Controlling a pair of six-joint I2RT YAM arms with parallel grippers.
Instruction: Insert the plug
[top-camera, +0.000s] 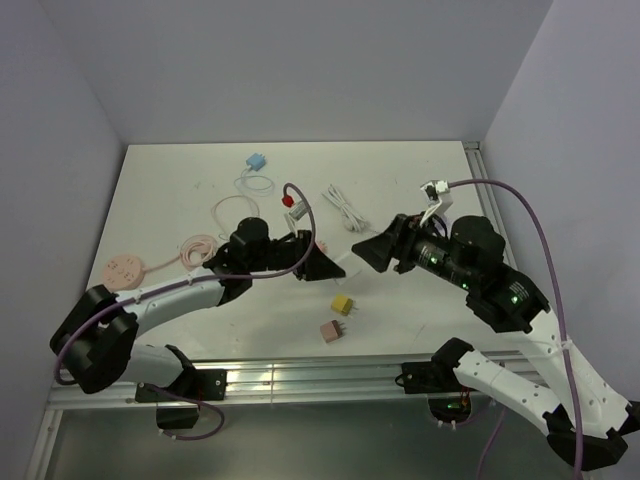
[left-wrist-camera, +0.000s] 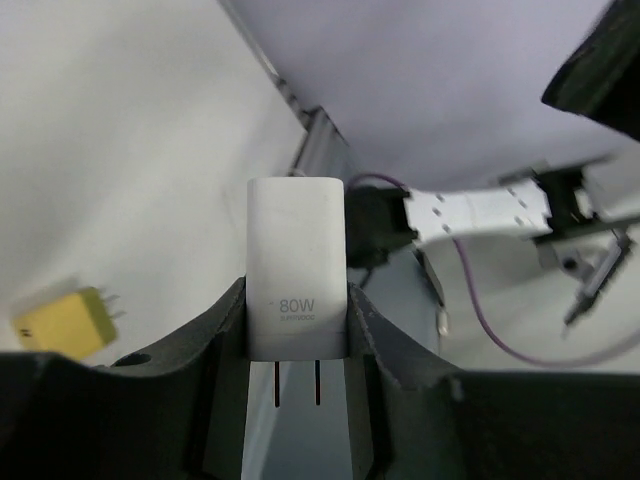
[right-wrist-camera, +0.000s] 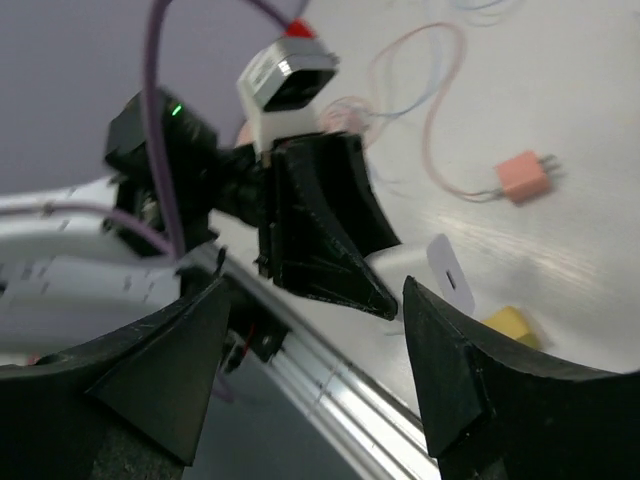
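Over the white table (top-camera: 180, 190), the left arm (top-camera: 170, 290) bends in from the lower left and the right arm (top-camera: 500, 290) from the lower right, so their grippers face each other near the centre. The left gripper (top-camera: 325, 264) clamps the white charger (left-wrist-camera: 296, 250), prongs toward its wrist camera. The right gripper (right-wrist-camera: 318, 285) stands spread and empty. In the top view the charger can be made out between the dark fingers. A yellow plug (top-camera: 342, 304) lies just below them.

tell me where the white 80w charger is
Left wrist view: the white 80W charger is clamped in the jaws of the left gripper, prongs toward the camera, mid-table near the yellow plug.
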